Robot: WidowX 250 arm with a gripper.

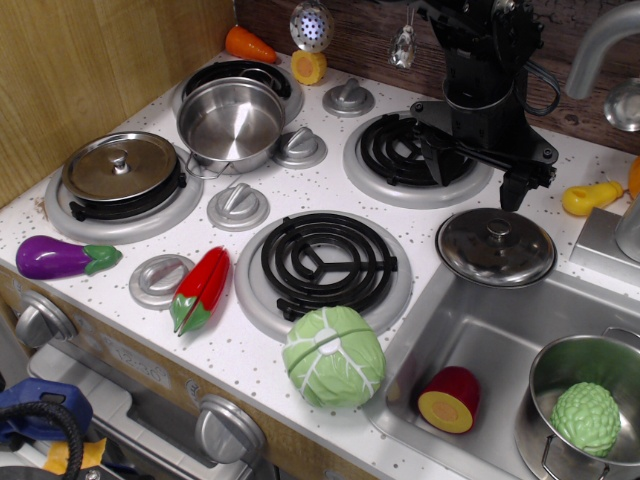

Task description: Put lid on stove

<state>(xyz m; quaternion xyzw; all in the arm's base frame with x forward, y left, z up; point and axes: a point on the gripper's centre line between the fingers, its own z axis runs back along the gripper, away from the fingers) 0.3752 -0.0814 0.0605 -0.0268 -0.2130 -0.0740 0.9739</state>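
1. Your lid (496, 246) sat at the counter's right side, overlapping the sink (480, 330) rim beside the stove (250, 340).
2. Your end effector (478, 165) hung above the back-right burner (415, 152); you couldn't tell its opening.
3. A cabbage (333, 356) sat near the front edge.

A light wooden panel (90, 70) with upright grain closes in the left side, and a darker brown wooden wall (350, 25) runs along the back. A slotted spoon (311, 25) hangs against that back wall. Soft, even light glints off the metal surfaces.
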